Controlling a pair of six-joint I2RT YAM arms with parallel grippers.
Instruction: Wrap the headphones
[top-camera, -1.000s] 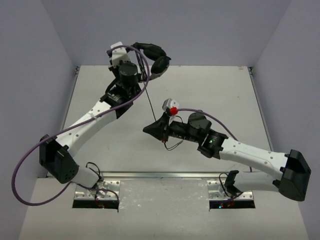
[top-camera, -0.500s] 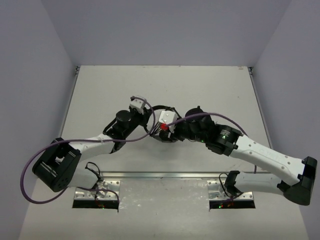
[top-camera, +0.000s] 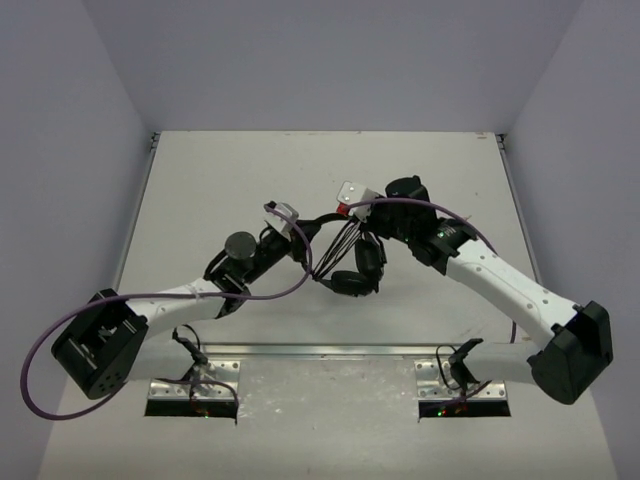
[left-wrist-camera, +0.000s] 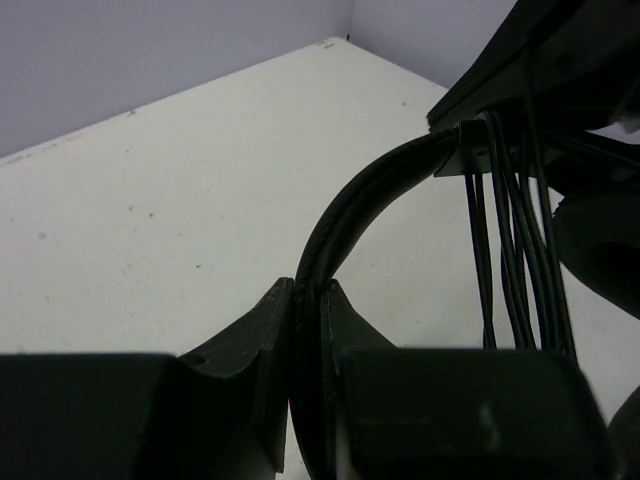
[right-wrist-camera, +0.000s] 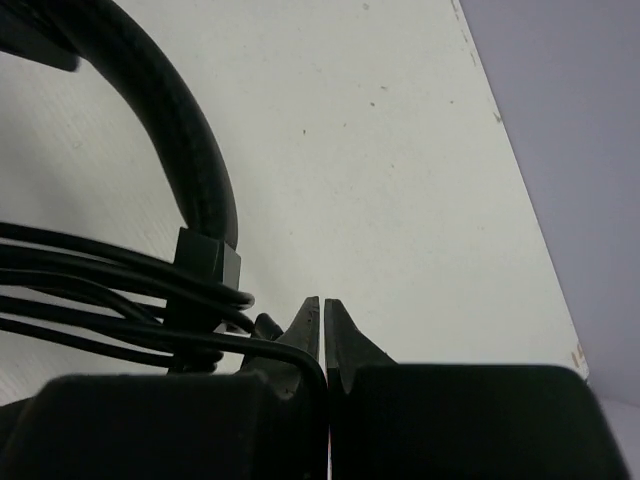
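Note:
The black headphones (top-camera: 352, 270) hang between my two grippers above the middle of the table. The two earcups (top-camera: 368, 256) hang low, and several strands of the thin black cable (top-camera: 335, 250) are looped round the headband. My left gripper (top-camera: 303, 238) is shut on the headband (left-wrist-camera: 345, 215), which arcs up from its fingers (left-wrist-camera: 265, 330). My right gripper (top-camera: 362, 224) is shut, and a strand of cable (right-wrist-camera: 285, 352) bends into the gap at the base of its fingers (right-wrist-camera: 345, 345). The looped cable (right-wrist-camera: 90, 290) and the headband (right-wrist-camera: 190, 150) lie to its left. The plug is not visible.
The white table (top-camera: 200, 180) is walled by lilac panels at the back and sides. Purple robot cables (top-camera: 250, 290) trail from both arms. A metal rail (top-camera: 320, 350) runs along the near edge.
The left arm brought the headphones down from the far back to the table's middle. The right gripper moved farther back and right with the cable, and more strands now cross the headband.

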